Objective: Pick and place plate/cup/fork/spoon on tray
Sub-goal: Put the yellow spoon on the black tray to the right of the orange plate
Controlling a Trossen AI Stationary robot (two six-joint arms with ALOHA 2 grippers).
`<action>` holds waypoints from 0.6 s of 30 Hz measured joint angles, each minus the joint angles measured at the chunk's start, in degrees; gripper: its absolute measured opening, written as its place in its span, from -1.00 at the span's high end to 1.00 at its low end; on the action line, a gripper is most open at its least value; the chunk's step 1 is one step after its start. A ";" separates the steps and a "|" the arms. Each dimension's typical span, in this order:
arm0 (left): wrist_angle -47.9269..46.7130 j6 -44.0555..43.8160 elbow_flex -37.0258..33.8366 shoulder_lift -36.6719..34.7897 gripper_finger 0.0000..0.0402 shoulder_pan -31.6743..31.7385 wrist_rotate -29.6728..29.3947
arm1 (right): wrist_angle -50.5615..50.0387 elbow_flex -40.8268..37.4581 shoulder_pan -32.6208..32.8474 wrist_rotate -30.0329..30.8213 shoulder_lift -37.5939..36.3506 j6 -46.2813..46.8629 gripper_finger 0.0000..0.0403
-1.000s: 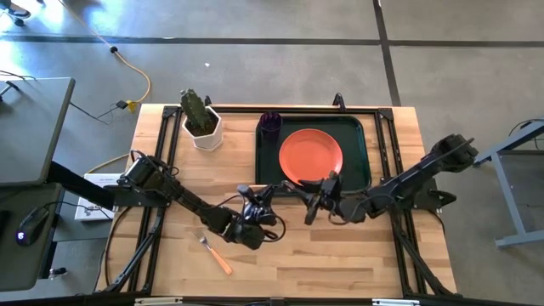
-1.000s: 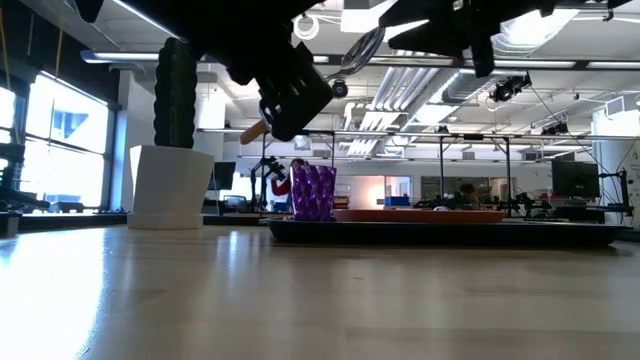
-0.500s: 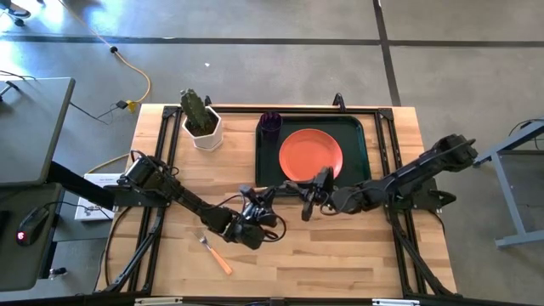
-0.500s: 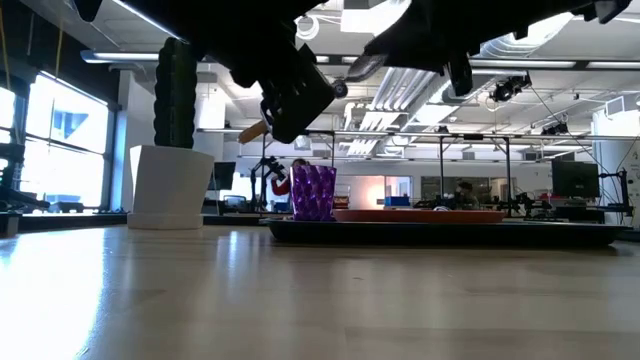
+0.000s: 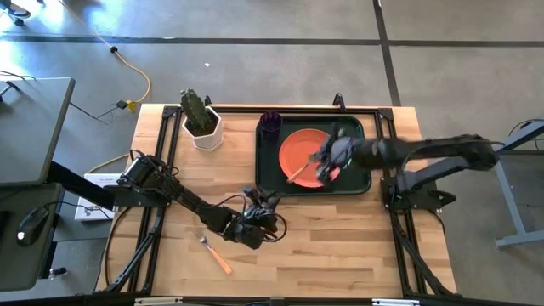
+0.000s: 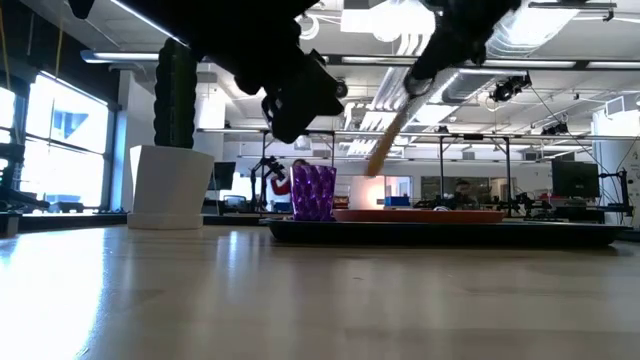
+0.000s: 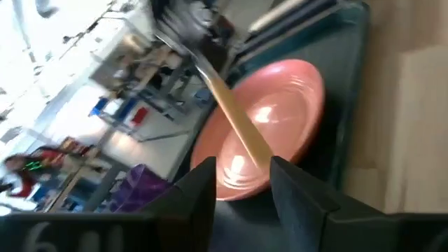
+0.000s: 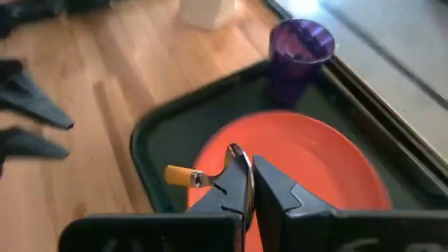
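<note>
The right gripper (image 5: 327,161) hangs over the orange-red plate (image 5: 306,146), its 2 fingers clenched on the spoon (image 5: 299,173), whose orange-tan handle slants down toward the plate's near-left edge. The plate lies in the dark green tray (image 5: 362,183) at the far side of the worktop, right of centre, and the purple cup (image 5: 270,122) stands in the tray's far-left corner. The left gripper (image 5: 259,202) waits near the middle of the worktop, just off the tray's near-left corner, fingers released. The fork (image 5: 216,253) lies on bare wood toward the near edge, left of centre.
</note>
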 joint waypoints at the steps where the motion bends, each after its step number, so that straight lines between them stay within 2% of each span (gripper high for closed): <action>1: -1.08 -0.62 0.00 -0.25 0.36 0.33 2.22 | -5.14 2.76 -2.18 -3.36 -1.09 -2.37 0.99; 4: -4.91 -4.91 0.04 -0.89 0.35 2.25 12.03 | -20.08 10.08 -10.18 -14.31 -2.90 -11.56 0.99; 5: -5.92 -6.24 0.04 -0.85 0.36 3.05 15.17 | -24.34 11.90 -13.18 -16.31 -3.01 -14.57 0.99; 10: -8.12 -9.60 0.02 -0.80 0.41 7.06 23.94 | -36.54 14.22 -29.40 -20.29 -2.67 -30.19 1.00; 12: -8.82 -10.04 0.00 -0.80 0.43 8.17 25.47 | -38.66 13.94 -35.53 -26.22 -1.46 -36.05 1.00; 15: -8.53 -10.04 0.00 -0.80 0.45 8.91 23.97 | -42.32 13.90 -42.63 -34.31 1.08 -42.68 1.00; 18: -8.53 -9.33 0.00 -0.80 0.46 9.23 21.48 | -43.34 13.90 -47.48 -35.24 4.38 -47.33 1.00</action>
